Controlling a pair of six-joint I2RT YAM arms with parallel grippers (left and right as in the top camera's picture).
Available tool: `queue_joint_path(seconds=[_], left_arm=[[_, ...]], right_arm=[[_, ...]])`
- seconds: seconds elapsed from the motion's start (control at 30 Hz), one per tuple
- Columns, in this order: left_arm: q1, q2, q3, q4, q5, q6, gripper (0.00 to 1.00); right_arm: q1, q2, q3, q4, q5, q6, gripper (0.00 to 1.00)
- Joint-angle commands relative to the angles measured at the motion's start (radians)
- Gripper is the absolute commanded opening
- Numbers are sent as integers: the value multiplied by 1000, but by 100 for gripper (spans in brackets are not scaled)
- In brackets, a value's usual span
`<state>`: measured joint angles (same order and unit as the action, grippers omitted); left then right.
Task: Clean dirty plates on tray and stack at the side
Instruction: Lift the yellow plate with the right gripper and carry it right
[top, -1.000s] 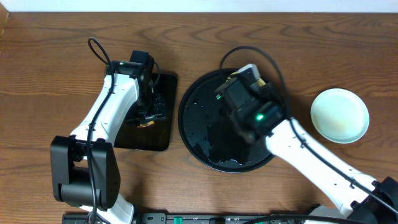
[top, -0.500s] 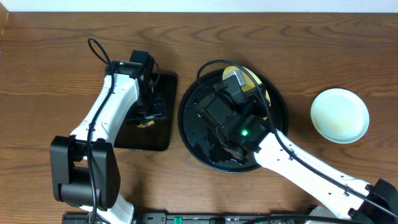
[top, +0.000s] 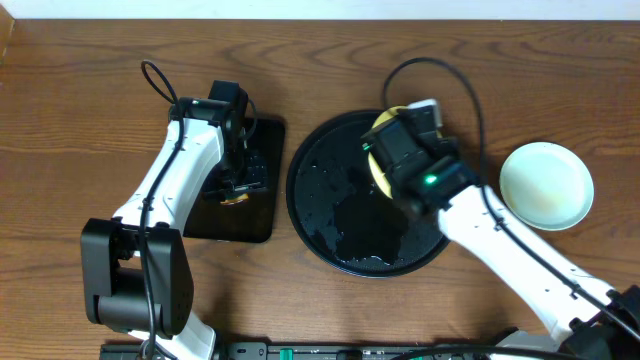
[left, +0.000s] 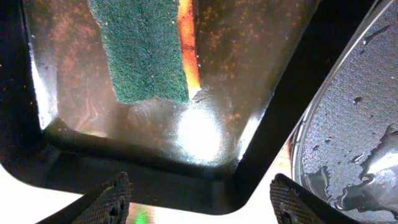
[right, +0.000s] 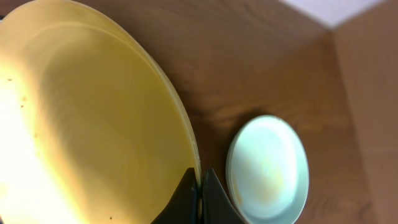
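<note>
rim of yellow plate (right: 81, 112) in right gripper (right: 200, 186), over black tray (top: 325, 205)

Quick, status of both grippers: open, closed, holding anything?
Left gripper: open, holding nothing.
Right gripper: jaws closed on the rim of the yellow plate.

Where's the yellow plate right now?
Overhead: the yellow plate is over the far-right part of the round black tray, rim pinched in the right gripper; a mint plate lies right of it.
</note>
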<state>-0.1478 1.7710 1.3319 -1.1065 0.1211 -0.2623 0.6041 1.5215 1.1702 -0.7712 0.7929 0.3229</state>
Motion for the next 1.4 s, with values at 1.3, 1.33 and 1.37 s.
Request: queue_joint_path(seconds=[1.3, 1.33, 1.37], left_arm=[[0, -8, -4, -7, -2, -4, 73], [0, -13, -4, -6, -2, 4, 72], [0, -19, -4, 0, -2, 18, 73]], right_arm=[[-960, -63, -2, -77, -752, 26, 51], [-957, -63, -2, -76, -820, -12, 51], [-951, -63, -2, -73, -887, -66, 52]])
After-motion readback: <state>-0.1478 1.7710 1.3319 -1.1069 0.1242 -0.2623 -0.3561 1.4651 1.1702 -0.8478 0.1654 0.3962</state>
